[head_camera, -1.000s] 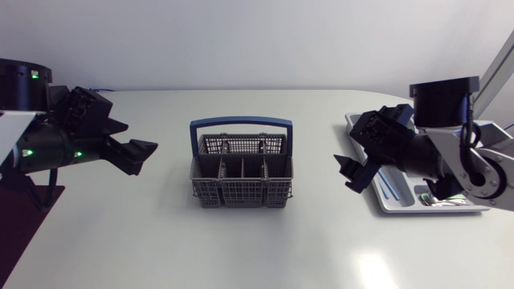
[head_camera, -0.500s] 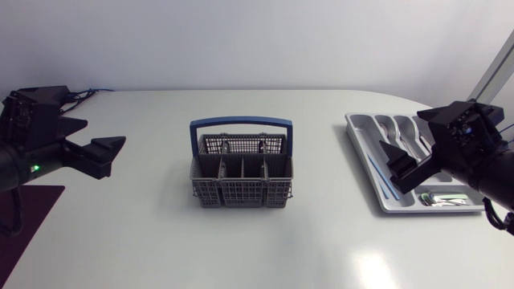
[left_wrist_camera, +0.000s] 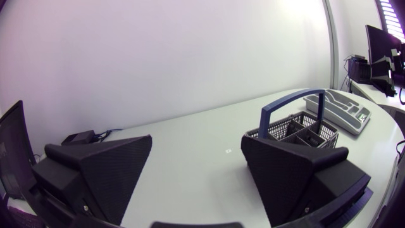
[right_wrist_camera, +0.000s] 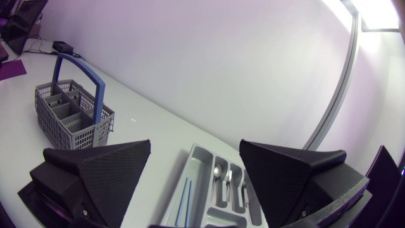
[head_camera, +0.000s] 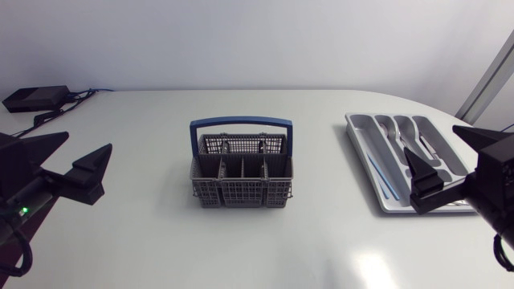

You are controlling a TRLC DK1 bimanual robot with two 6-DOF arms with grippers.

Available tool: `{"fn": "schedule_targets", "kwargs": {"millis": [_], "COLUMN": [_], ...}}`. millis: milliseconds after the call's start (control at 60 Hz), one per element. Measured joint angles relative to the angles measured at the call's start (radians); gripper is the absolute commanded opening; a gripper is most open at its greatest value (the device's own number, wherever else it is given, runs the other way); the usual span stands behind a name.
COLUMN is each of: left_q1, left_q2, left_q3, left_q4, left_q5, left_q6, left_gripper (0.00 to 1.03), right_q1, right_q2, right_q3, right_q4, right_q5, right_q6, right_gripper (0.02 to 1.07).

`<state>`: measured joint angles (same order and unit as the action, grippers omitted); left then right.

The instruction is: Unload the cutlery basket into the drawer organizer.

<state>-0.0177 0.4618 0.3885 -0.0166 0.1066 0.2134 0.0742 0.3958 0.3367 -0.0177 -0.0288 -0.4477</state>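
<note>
Well to the left of the cutlery basket [head_camera: 241,195]: left end effector [head_camera: 88,142], wide open, holding nothing, pointing toward the basket. In the middle of the tabletop [head_camera: 161,241]: the basket itself, long side running left to right, no cutlery seen inside. Well to its right: drawer organizer [head_camera: 361,132] with spoons [head_camera: 405,128], and close by it the right end effector [head_camera: 430,139], open and empty too. Maybe a bit nearer the basket: the left one.

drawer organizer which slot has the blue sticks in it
The long outer slot nearest the cutlery basket; the slots beside it hold silver cutlery.
</note>
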Motion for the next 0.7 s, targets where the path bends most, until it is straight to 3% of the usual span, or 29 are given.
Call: {"fn": "schedule_targets", "kwargs": {"millis": [700], "left_q1": [0.010], "left_q2": [-0.394], "left_q3": [-0.318], "left_q4": [0.001], "left_q5": [-0.090], "left_q6": [-0.162], "left_gripper": [0.98], "right_q1": [-0.065], "right_q2": [-0.371], "right_q3": [-0.300], "right_q4": [0.000], "right_q5": [0.019], "right_q6": [0.386], "right_gripper": [1.03]}}
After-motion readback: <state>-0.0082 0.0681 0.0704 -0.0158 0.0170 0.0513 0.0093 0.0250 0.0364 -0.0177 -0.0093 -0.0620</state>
